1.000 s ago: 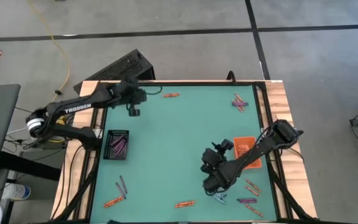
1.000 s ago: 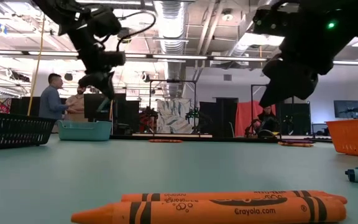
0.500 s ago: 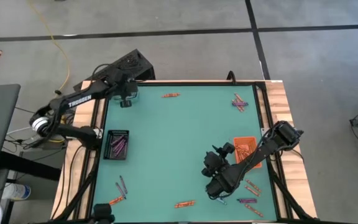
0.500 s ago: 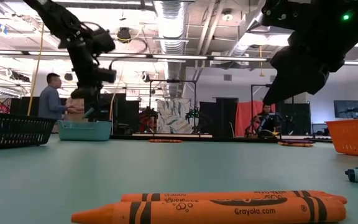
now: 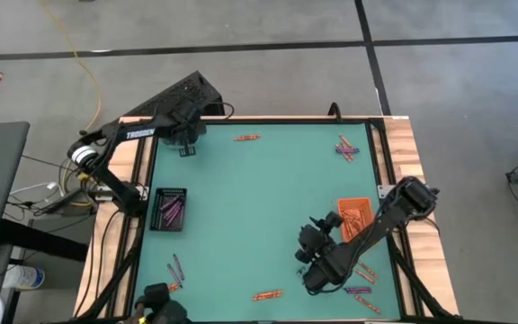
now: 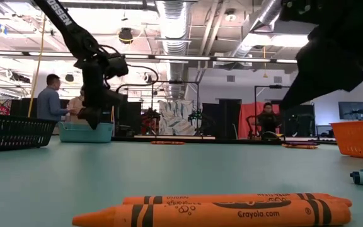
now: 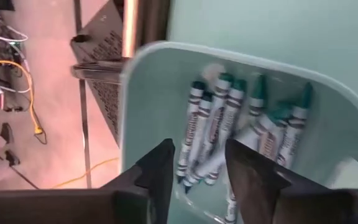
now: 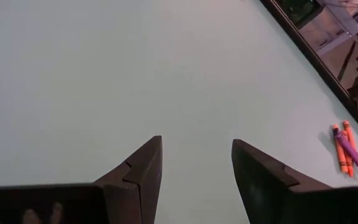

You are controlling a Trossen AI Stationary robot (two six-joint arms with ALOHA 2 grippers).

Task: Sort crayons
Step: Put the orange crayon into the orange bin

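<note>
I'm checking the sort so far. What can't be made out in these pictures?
- Orange tray, high view: right arm covers part; contents too small to count.
- Teal tray, high view: left hand hides it.
- Black tray, low view: wall hides its crayons.

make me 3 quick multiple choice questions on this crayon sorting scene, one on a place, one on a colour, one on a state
1. Where is the left gripper?
A. over the pale teal plastic tray
B. over the orange mesh tray
C. over the black mesh tray

2. What colour are the tips of the paper-wrapped crayons in the teal tray?
A. orange
B. teal green
C. purple

3. How are the right gripper fingers?
A. shut on a crayon
B. apart, empty
C. out of sight

Answers:
1 A, the left wrist view looks into it.
2 B, their ends are teal green.
3 B, bare green table mat shows between them.
</note>
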